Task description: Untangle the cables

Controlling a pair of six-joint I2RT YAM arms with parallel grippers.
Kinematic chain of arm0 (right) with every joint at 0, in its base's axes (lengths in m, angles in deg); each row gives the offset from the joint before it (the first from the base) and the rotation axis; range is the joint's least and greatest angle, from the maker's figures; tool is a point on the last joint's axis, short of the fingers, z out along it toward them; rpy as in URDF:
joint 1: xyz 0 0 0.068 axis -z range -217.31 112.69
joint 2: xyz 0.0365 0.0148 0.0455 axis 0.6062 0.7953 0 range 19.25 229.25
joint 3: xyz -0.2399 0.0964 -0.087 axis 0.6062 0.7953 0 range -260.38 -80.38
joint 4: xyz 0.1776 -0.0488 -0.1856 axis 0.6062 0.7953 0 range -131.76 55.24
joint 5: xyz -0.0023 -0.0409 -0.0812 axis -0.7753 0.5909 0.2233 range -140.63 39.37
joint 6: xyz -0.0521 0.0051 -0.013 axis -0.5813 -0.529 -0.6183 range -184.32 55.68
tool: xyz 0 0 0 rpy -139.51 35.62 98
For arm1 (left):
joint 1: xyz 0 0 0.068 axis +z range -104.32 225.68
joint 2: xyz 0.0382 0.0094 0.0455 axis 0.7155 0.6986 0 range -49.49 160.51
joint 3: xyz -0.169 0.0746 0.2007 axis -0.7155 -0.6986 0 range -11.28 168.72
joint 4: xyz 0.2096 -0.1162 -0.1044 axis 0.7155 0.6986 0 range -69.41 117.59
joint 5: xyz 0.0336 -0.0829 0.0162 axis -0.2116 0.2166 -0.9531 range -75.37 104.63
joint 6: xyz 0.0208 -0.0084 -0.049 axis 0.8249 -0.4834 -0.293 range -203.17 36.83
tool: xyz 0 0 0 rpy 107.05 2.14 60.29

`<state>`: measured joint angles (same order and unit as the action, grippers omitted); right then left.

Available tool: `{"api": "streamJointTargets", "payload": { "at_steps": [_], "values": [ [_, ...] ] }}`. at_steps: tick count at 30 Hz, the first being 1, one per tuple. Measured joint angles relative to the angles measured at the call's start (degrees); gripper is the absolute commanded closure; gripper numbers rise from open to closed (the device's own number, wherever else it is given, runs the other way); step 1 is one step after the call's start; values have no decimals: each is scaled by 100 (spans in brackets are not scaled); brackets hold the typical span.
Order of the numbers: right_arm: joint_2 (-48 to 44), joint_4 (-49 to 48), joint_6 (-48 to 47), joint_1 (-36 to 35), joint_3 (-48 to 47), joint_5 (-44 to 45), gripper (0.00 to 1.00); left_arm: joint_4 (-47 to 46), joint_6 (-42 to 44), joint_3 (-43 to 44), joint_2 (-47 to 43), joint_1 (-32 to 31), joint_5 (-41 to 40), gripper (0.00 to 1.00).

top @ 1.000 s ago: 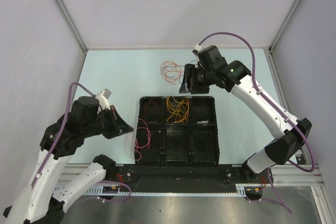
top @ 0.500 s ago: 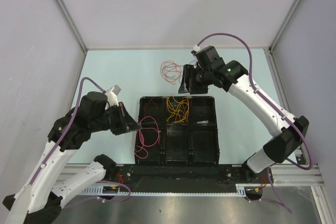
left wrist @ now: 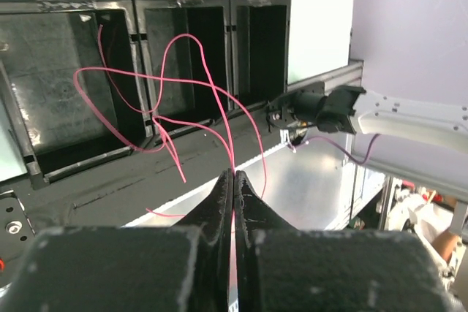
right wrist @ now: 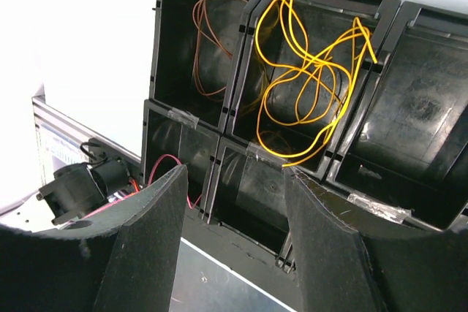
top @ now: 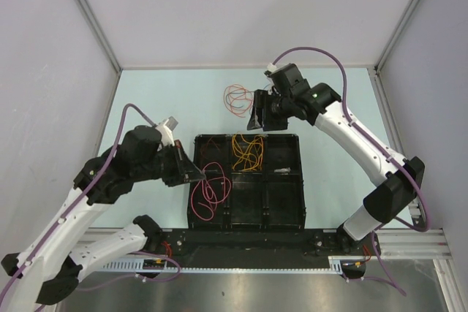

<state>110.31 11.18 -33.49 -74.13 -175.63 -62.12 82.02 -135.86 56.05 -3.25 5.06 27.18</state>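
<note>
Left gripper (top: 196, 174) pinches the pink cable (top: 212, 193) at the left edge of the tray (top: 300, 188) — right gripper (top: 257, 119), jaws wide, empty, beside orange cables (top: 235, 99).

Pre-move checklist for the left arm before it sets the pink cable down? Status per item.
1. Grip: left pincer shut on the pink cable: ok.
2. Separation: pink cable apart from the yellow cable: ok.
3. Placement: pink cable within one compartment of the tray: not ok, its loops cross a divider.
4. Other arm: right pincer open and empty, at the tray's far edge: ok.
5. Snags: pink cable's ends free of the tray walls: cannot tell.
</note>
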Motion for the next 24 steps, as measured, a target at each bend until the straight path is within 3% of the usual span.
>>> {"api": "streamJointTargets", "payload": {
  "at_steps": [4,7,8,11,24],
  "values": [
    [-52,-92,0,63,133,-35,40,127,-103,-15,-13,-26,-269,98],
    [-105,-105,0,98,234,-63,40,225,-153,-133,-17,-28,-439,73],
    [-127,-105,0,107,262,-68,40,238,-168,-186,-17,-31,-472,54],
    [-151,-111,-2,136,275,-101,40,352,-249,-304,-11,-33,-610,36],
    [0,-190,-50,170,127,-186,40,568,-210,105,612,-39,-1082,33]
  ]
}}
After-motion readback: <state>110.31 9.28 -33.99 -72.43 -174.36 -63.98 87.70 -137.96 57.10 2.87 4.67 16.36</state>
